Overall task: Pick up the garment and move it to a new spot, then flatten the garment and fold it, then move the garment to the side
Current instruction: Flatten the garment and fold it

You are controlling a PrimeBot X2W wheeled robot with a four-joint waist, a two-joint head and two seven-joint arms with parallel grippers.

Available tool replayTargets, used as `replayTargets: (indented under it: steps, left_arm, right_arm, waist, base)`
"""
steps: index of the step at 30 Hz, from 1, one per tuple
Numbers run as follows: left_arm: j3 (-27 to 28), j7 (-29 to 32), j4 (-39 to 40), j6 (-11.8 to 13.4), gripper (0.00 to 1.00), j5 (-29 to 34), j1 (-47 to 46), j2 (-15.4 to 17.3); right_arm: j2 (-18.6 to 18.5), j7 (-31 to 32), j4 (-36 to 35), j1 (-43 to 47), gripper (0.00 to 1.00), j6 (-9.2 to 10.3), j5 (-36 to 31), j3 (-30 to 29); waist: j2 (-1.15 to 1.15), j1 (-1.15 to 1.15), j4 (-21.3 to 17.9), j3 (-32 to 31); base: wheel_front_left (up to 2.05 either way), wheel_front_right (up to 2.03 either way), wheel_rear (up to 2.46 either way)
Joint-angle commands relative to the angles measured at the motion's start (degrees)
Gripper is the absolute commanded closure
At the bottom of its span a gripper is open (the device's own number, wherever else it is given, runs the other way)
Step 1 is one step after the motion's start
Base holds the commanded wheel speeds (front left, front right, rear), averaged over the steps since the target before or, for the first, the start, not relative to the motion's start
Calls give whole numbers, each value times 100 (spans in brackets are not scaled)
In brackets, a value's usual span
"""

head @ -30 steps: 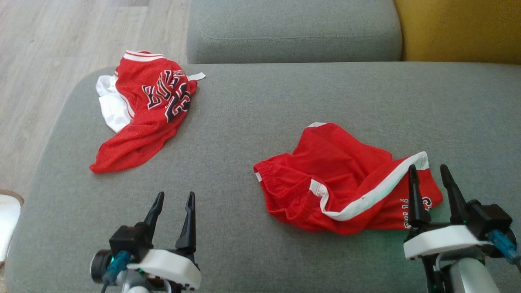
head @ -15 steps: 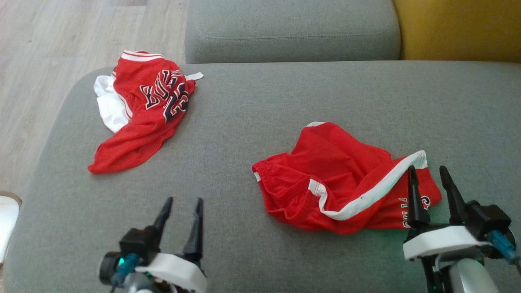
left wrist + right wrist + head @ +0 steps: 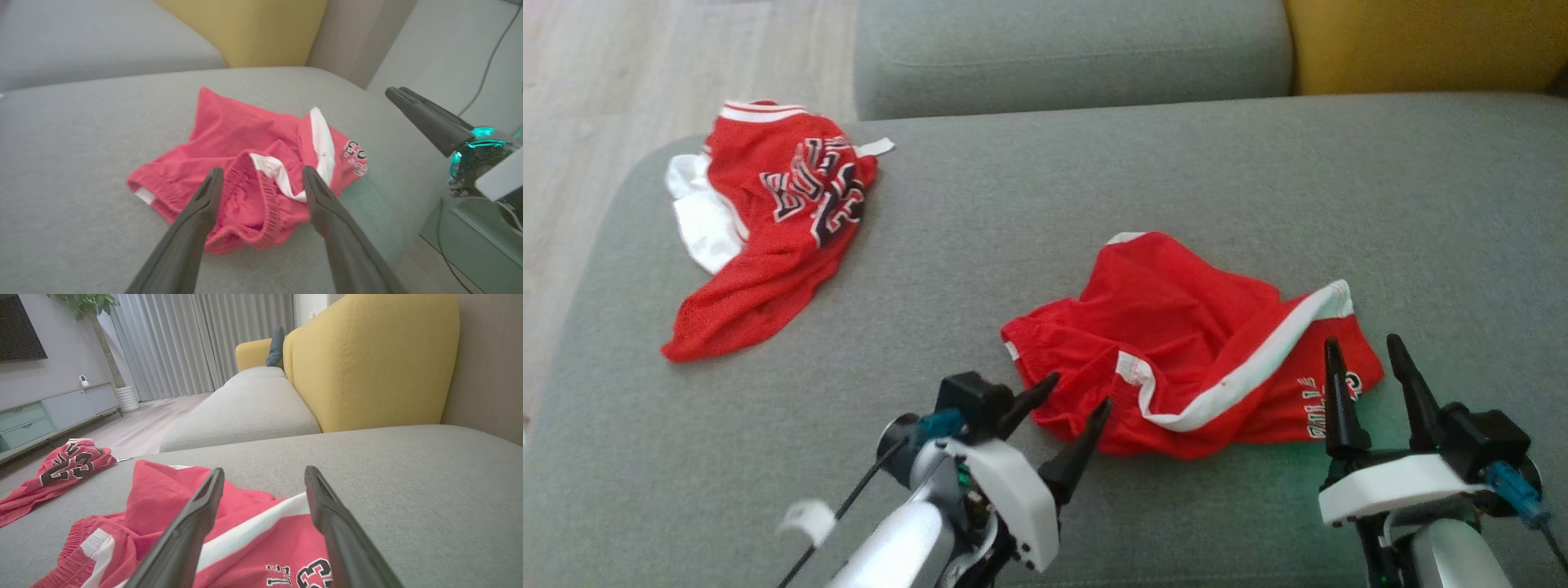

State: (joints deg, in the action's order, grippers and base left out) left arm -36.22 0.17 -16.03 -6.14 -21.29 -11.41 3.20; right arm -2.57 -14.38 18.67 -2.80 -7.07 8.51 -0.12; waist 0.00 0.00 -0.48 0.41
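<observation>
Noted left gripper (image 3: 1079,389) shifted right since earlier frame, tips at near edge of shorts (image 3: 1192,351), fingers spread, empty. Found right gripper (image 3: 1362,341) above shorts' right end, also spread, empty. Found garment (image 3: 768,237) crumpled at sofa's (image 3: 1094,188) far left, well apart.

Head camera looks down on the sofa seat (image 3: 1045,188); wrist cameras, low, face two and twelve o'clock, sharing the red shorts (image 3: 1176,351).

Left tool (image 3: 1079,390) angled rightward, right tool (image 3: 1362,343) pointing forward (both gaping wide).
</observation>
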Motion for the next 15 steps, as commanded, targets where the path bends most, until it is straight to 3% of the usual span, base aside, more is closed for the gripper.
replayTargets:
  steps: [1,15]
  left_arm:
    - [128,62,115,-28,0,-120,-323,-31]
    - [-677,1027,-882,485,0,-1385,-1589,-32]
  right_arm:
    - [-31,-62,-162,-199,0,-42,9,159]
    - [-31,-62,-203,-373,0,-42,12,160]
  waist:
    - [0,0,-92,69]
    - [0,0,-462,405]
  base:
    - [0,0,0]
    - [0,0,0]
